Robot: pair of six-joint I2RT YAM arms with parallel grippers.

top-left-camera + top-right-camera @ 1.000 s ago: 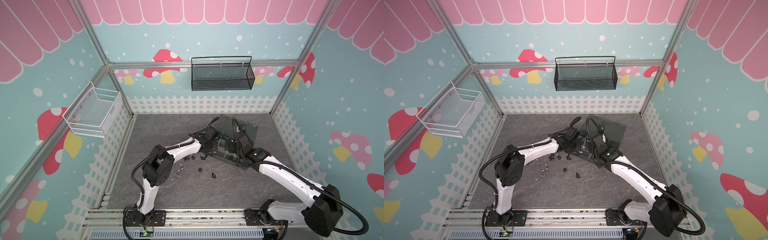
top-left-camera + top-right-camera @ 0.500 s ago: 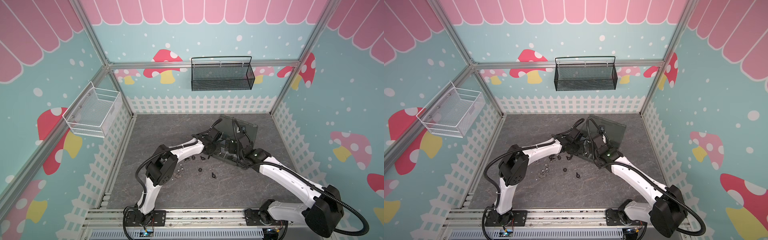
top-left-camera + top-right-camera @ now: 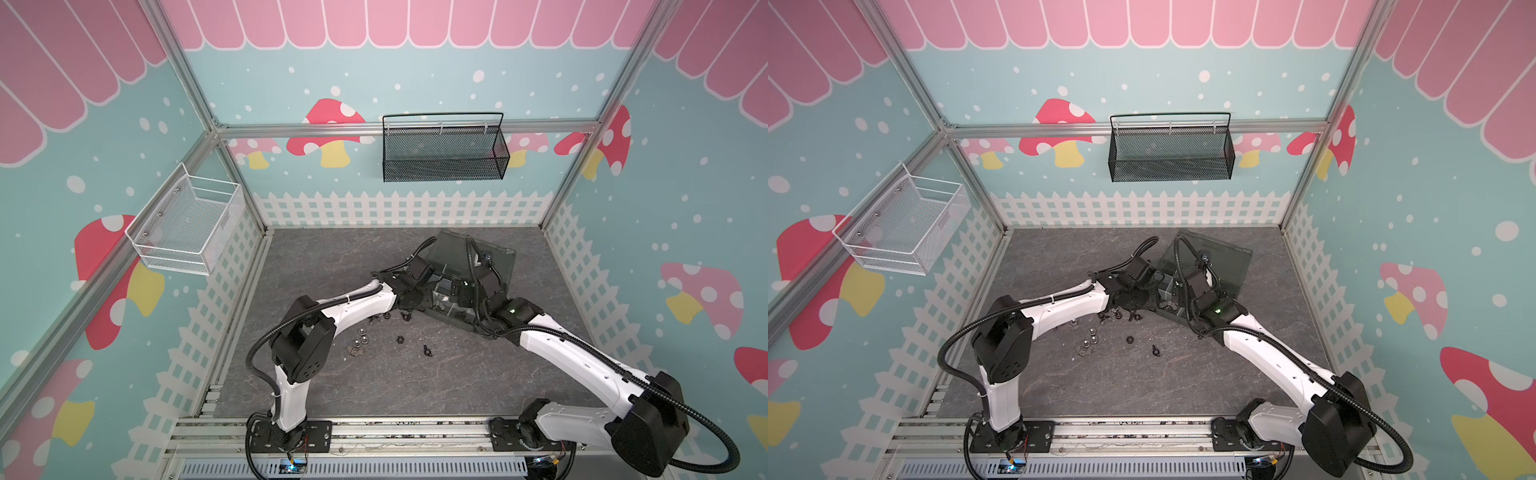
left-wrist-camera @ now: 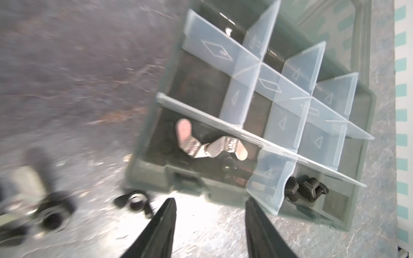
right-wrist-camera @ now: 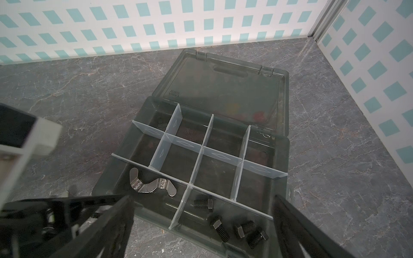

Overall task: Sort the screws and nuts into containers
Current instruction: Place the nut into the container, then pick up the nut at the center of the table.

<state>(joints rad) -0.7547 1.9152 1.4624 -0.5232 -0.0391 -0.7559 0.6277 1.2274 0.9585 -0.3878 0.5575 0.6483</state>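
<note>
Left wrist: parted left pincer (image 4: pixel 209 200) just beside containers (image 4: pixel 154 178)

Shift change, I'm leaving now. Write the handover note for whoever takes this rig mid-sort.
Left gripper: open, empty, at the front wall of the dark grey translucent plastic organizer box, whose lid is open.
Right gripper: open, empty, over the box's front cells.
Done: two shiny silver wing nuts in a front cell; four black hex-head bolts in the neighbouring cell.
To do: silver hexagonal nuts, a black nut and a black winged piece lie loose on the grey table, with more small black pieces near the left gripper.
</note>
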